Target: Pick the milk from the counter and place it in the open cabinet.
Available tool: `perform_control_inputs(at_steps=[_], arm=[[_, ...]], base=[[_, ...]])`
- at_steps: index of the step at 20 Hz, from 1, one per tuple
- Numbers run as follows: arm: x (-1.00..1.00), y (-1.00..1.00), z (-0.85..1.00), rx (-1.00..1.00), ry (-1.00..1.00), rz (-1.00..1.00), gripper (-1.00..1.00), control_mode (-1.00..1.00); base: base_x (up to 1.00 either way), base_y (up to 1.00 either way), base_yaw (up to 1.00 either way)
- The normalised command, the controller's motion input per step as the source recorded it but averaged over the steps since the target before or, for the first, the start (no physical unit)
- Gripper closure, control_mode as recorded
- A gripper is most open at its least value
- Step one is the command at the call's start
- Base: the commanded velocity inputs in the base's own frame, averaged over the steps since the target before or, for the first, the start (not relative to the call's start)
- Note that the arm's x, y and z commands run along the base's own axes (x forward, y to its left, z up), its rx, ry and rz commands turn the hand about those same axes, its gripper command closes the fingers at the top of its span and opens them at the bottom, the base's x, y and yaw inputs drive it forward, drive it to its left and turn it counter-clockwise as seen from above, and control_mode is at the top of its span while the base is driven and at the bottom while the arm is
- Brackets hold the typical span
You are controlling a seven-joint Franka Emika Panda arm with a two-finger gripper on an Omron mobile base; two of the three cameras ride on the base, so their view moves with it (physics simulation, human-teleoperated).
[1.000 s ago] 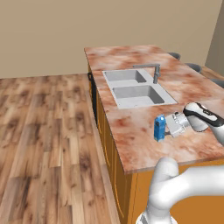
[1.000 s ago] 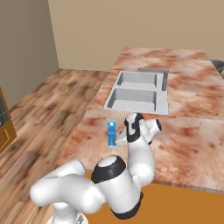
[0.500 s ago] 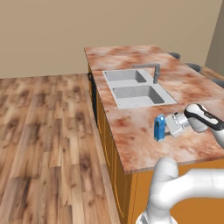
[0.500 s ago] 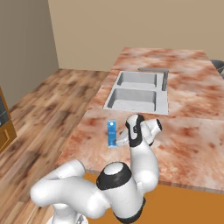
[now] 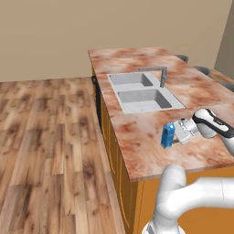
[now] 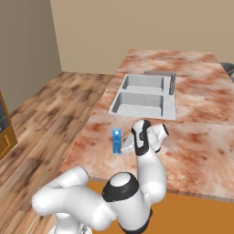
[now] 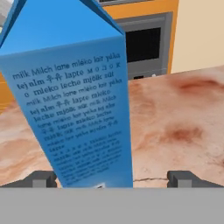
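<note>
The job is at its first stage: the milk (image 5: pixel 167 135) leans toward the claw on the counter (image 5: pixel 137 132), near its front edge and on the near side of the sink (image 5: pixel 142 93), and it has not been lifted. The claw (image 5: pixel 176 135) has its jaws spread wide and grips nothing. It lies low and level, pointed straight at the carton, which sits just ahead of its tips. In the hand view the carton looms between the two fingertips (image 7: pixel 43 179) (a little toward the left one), so the reach looks nearly complete. I cannot tell whether either tip touches it. What is left, by my reading, is almost everything: close on the carton, raise it off the counter, carry it to the open cabinet and set it on the shelf.
</note>
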Motion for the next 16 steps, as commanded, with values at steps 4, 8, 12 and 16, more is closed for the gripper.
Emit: perform_control_inputs(at_steps=[4, 8, 12, 16], arm=[[0.0, 0.14, 0.0, 0.0, 0.0, 0.04, -1.0, -1.0], [0.0, 0.14, 0.0, 0.0, 0.0, 0.02, -1.0, -1.0], [0.0, 0.03, 0.0, 0.0, 0.0, 0.02, -1.0, -1.0], [0.0, 0.0, 0.0, 0.0, 0.0, 0.0, -1.0, -1.0]], base=[[0.0, 0.0, 0.0], [0.0, 0.0, 0.0], [0.0, 0.0, 0.0], [0.0, 0.0, 0.0]])
